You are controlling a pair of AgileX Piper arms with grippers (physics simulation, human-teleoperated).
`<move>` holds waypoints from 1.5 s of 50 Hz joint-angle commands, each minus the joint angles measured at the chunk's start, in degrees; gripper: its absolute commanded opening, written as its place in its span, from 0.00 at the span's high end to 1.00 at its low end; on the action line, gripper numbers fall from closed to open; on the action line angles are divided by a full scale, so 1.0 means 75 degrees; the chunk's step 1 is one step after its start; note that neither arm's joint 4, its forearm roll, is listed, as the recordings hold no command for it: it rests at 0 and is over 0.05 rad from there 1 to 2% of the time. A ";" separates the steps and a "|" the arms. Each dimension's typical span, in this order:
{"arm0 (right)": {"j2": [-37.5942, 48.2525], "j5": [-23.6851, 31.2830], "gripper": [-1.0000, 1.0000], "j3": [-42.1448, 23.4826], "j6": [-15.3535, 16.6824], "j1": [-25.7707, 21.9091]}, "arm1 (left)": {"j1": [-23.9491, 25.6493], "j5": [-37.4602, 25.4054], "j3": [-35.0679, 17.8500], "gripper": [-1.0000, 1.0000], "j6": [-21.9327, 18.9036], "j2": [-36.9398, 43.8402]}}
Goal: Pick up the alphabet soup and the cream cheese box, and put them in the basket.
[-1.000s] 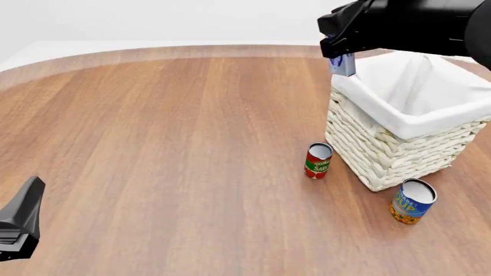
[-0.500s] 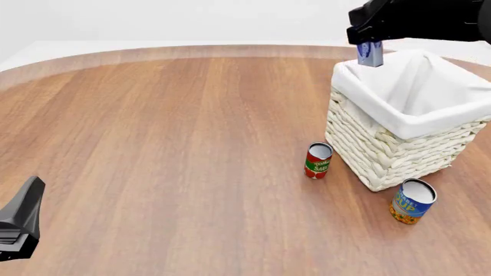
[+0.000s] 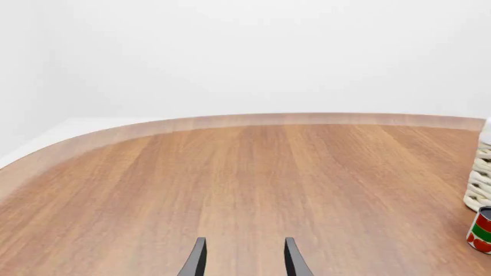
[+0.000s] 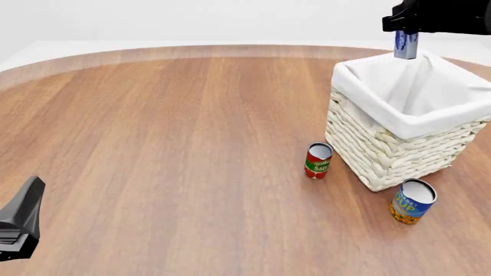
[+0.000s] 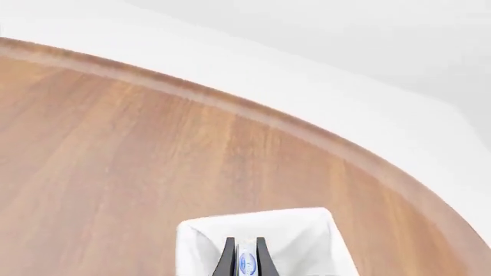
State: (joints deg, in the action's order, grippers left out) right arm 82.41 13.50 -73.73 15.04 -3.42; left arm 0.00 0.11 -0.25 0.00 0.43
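Nearest us, lower left of the front view, we have the black left jaws (image 4: 19, 221) parked low over the brown wooden counter (image 4: 169, 149). In the left wrist view its two fingers (image 3: 197, 260) stand apart with nothing between them, so it is open and idle.

Lower right of the front view: the wide blue and yellow-orange alphabet soup can with a silver-white top (image 4: 413, 201) stands upright on the counter, just beside the near corner of the basket and untouched. We judge this half of the task not started. A slimmer red-and-green can (image 4: 318, 160) stands left of it, near the basket's left wall; it is no part of the task.

Right of centre sits the large square cream-white woven wicker basket with a white cloth liner over its rim (image 4: 376, 152). As far as we can see inside, it looks empty.

Far upper right: the black right jaws (image 4: 405, 47) hold the small flat blue and white cream cheese box (image 4: 405, 45) edge-on, closed on its two faces, box hanging below the fingers. In the right wrist view the box (image 5: 247, 263) sits between the fingers with the liner's opening behind it. It is above the basket's far rim, not yet released. Left to do: drop the box, then fetch the soup.
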 commanded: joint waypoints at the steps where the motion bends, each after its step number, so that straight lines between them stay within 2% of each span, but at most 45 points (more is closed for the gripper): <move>1: 0.0678 -0.0416 1.00 -0.0383 -0.0324 0.0818 | 0.0000 0.0000 0.0000 0.00 0.0000 0.0000; 12: 0.1167 -0.0479 1.00 -0.0632 -0.0400 0.1209 | 0.0000 0.0000 0.0000 0.00 0.0000 0.0000; 28: 0.1506 -0.0582 1.00 -0.0409 -0.0579 0.1136 | 0.0000 0.0000 0.0000 0.00 0.0000 0.0000; 35: 0.1536 -0.0976 1.00 -0.0300 -0.0831 0.1097 | 0.0000 0.0000 0.0000 0.00 0.0000 0.0000; 61: 0.1284 -0.0808 1.00 -0.0228 -0.0755 0.1059 | 0.0000 0.0000 0.0000 0.00 0.0000 0.0000; 75: 0.1103 -0.0879 1.00 0.0421 -0.0486 0.0815 | 0.0000 0.0000 0.0000 0.00 0.0000 0.0000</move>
State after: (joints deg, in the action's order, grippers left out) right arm 91.65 7.13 -72.58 10.85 3.53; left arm 0.00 0.11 -0.25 0.00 0.43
